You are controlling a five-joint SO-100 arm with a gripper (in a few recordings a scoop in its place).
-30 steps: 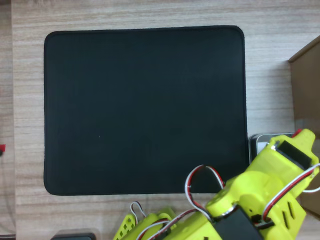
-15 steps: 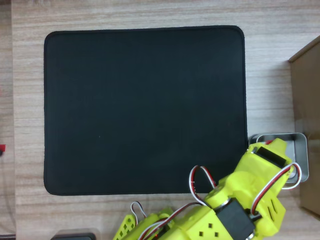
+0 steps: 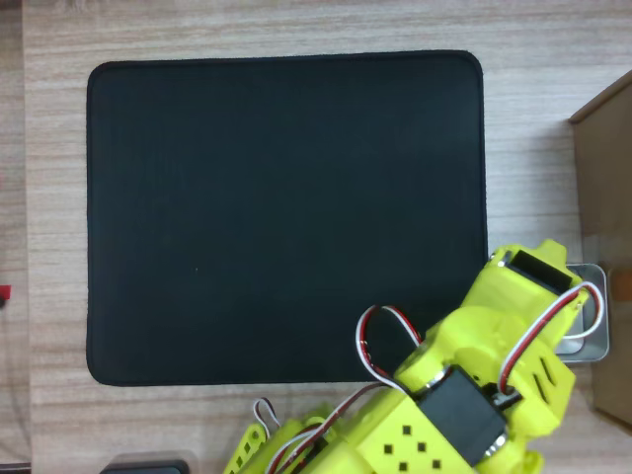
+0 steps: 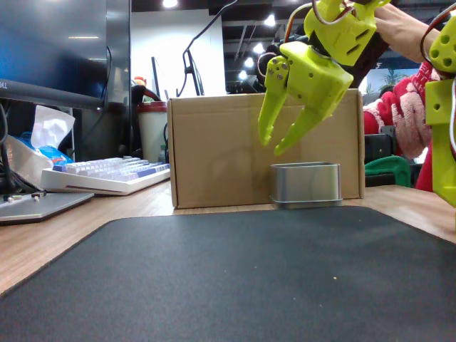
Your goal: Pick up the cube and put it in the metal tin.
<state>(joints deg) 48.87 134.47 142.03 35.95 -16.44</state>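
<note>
Black mat [image 3: 286,217] filled the left and centre of the overhead view and the lower half of the fixed view, nothing on it, so the pick area read as already cleared. A cardboard box [image 4: 214,149] stood behind the mat at mid frame in the fixed view, apparently just a backdrop. The metal tin [image 4: 305,184] sat just in front of that box, right of centre, off the mat's far edge; in the overhead view its rim [image 3: 591,346] peeked out at the right edge, mostly covered by the yellow-green arm [image 3: 494,395]. The gripper [image 4: 283,135] hung above the tin, upper right of centre in the fixed view, fingers pointing down and nearly closed with nothing between them, apart from the tin and slightly left of its middle. That pose fit a drop position: claw over the open container, high enough to clear the walls. The cube could not be made out on the mat or in the claw; judging from the nearly closed, empty fingers over the tin, it likely lay inside, hidden by the tin wall and by the arm.
</note>
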